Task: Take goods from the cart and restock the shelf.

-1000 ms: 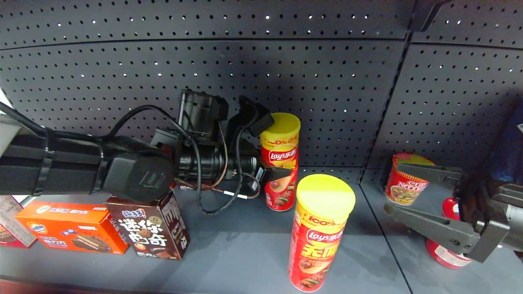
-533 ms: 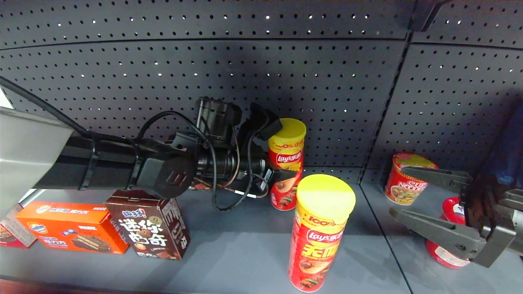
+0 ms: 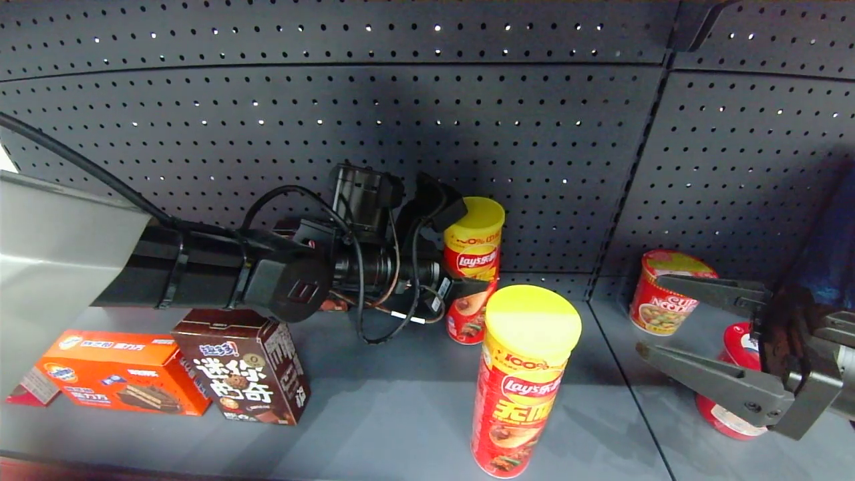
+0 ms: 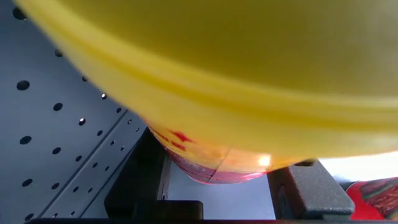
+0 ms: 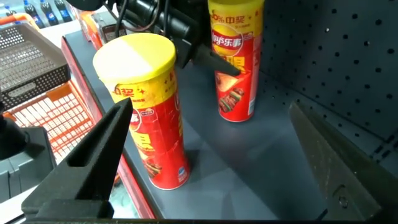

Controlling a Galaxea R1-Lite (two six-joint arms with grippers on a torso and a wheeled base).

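— Why was the left pincer [image 3: 467, 287] clamped round the rear can [image 3: 473, 230]?
— To stand it on the shelf [image 3: 401, 414], I'd judge, against the pegboard [image 3: 534, 133] beyond that pincer.
— The right pincer [image 3: 649, 312]?
— Gaping wide, empty, a cup [image 3: 671, 262] just behind it.
— Count?
— Two cans, the front can [image 3: 521, 381] between the pincers; an orange box [image 3: 113, 371], a brown box [image 3: 250, 374]; one cup, one red tub.

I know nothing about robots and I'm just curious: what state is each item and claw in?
rear chip can: upright, lid on, gripped.
front chip can: upright, lid on, free.
cup noodles: upright.
red tub: partly hidden by the right gripper.
brown snack box: standing, closed.
orange snack box: lying flat, closed.
left gripper: shut on rear chip can.
right gripper: open, empty.
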